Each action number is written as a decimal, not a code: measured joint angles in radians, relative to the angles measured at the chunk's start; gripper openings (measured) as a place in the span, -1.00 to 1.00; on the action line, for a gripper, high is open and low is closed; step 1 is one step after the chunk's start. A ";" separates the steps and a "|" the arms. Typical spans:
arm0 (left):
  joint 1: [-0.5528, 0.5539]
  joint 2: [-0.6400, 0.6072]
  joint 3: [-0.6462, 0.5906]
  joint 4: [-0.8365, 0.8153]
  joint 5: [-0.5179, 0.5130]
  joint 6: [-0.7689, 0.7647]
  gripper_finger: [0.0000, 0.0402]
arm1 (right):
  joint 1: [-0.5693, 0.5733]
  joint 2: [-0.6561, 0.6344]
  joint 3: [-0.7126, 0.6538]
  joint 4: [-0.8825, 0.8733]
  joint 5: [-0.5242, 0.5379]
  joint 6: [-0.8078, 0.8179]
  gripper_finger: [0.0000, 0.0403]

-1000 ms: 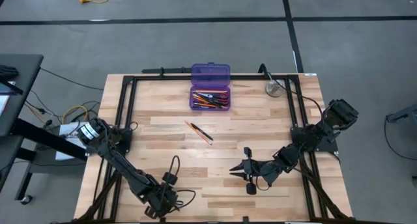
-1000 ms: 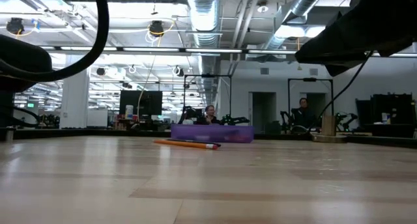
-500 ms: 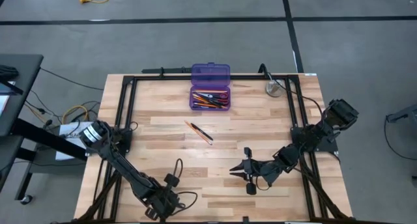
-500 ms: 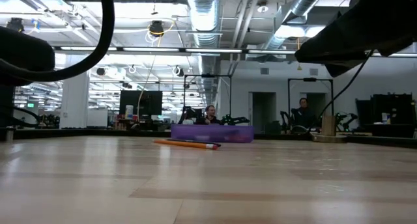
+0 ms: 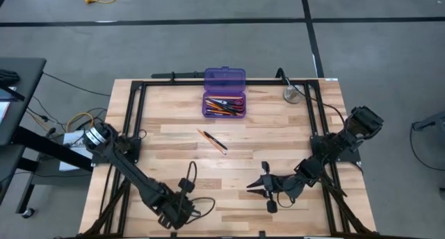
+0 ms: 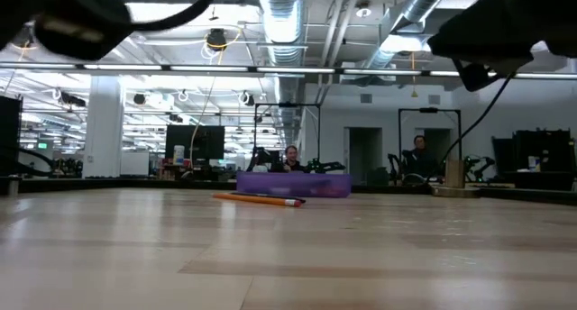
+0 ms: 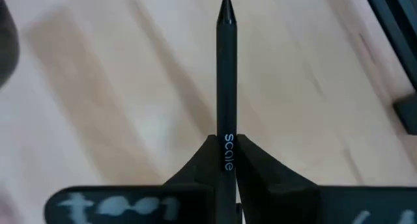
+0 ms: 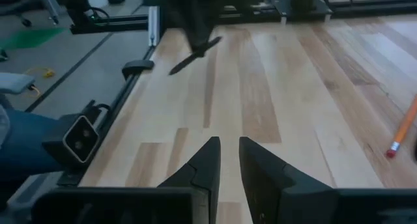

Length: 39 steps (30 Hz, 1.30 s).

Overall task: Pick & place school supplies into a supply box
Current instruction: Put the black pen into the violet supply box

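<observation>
My left gripper is above the near-left part of the table, shut on a black pen. The right wrist view shows this pen slanting down from it. The purple supply box stands open at the far middle with pencils and pens inside; the low view shows its side. An orange pencil and a dark pen lie side by side on the table in front of the box. My right gripper is above the near-right part of the table, slightly open with nothing between its fingers. My left gripper pinches the black pen's barrel between its two fingers, at the white lettering. The pen runs along the fingers, and its long free end with the pointed tip sticks out ahead of them. It slants down toward the table, tip lowest.
A round metal disc lies at the far right corner. A black frame runs along the table's left, far and right sides. Bare wood lies between the two grippers and the loose pencil. People show in the room behind the table.
My left arm has risen and gone a little toward the table's right edge. My right gripper has drawn slightly toward the near edge. The box and the loose pencil and pen have stayed where they were.
</observation>
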 joint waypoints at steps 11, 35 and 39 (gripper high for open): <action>0.264 -0.225 0.002 -0.045 -0.086 0.223 -0.94 | 0.017 0.000 0.000 0.003 0.050 -0.131 -0.74; 1.171 0.106 0.294 0.034 0.329 0.806 -0.94 | -0.218 0.000 0.000 -0.028 0.043 -0.260 -0.74; 1.179 0.229 0.455 -0.048 0.328 0.837 -0.94 | -0.224 0.000 0.000 -0.067 0.042 -0.256 -0.74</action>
